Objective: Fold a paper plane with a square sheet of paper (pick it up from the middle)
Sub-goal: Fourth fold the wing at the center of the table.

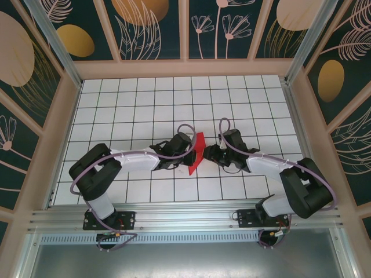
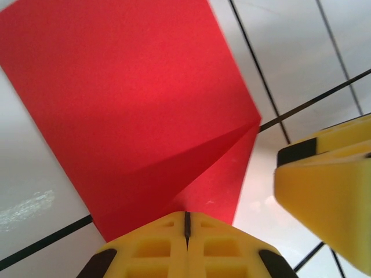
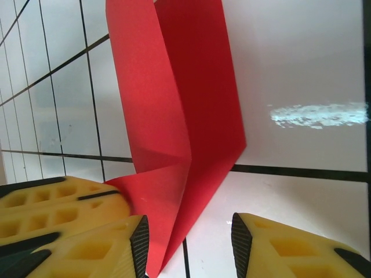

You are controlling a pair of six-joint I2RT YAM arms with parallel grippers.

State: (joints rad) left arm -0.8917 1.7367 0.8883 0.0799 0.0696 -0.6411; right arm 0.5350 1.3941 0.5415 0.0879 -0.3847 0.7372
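The workspace is a white table (image 1: 116,116) ruled with black grid lines, boxed in by dark panels painted with gold leaves and flowers (image 1: 156,29). From the top camera I count two arms and one red square sheet of paper (image 1: 197,152), already folded into a narrower strip. It sits near the middle of the table, a little toward my side. The left gripper (image 1: 187,154) meets it from the left and the right gripper (image 1: 208,154) sits just beside it on the right.

On the left wrist camera the one sheet (image 2: 145,104) spreads over the grid table (image 2: 324,52), with a flap folded in to a point on its right edge. The left gripper (image 2: 186,229) has its two yellow fingers pressed together and the paper's near corner runs into them, so I read it as pinched on the sheet. One yellow finger (image 2: 327,197) of the right claw hangs just to the right.

On the right wrist camera the sheet (image 3: 174,87) shows two folded layers. The right gripper (image 3: 191,243) has its fingers apart, straddling the paper's near tip. The left gripper (image 3: 107,197) is clamped on a corner at left.
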